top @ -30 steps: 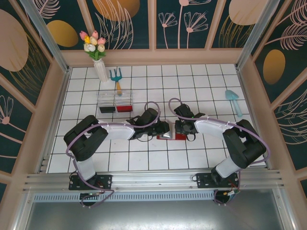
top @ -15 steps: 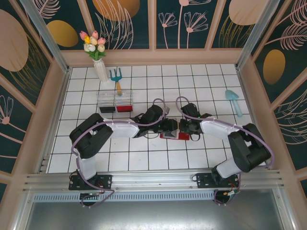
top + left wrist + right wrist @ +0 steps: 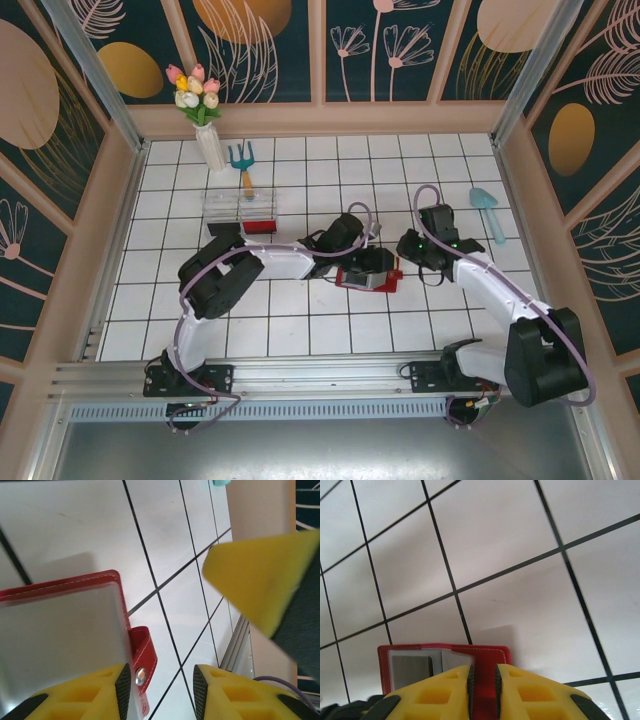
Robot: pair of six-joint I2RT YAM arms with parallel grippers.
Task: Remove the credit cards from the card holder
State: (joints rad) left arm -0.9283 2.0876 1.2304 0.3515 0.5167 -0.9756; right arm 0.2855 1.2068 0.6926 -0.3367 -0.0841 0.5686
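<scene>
On the white tiled floor [image 3: 300, 190], the open red card holder [image 3: 60, 625] sits under the left gripper [image 3: 161, 677], jaws apart, its snap tab [image 3: 144, 666] between them. The right gripper [image 3: 482, 672], fingers almost together, is just beside the holder's right edge.

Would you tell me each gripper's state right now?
Left gripper: open around the card holder's snap tab.
Right gripper: nearly shut; grip cannot be told.
</scene>
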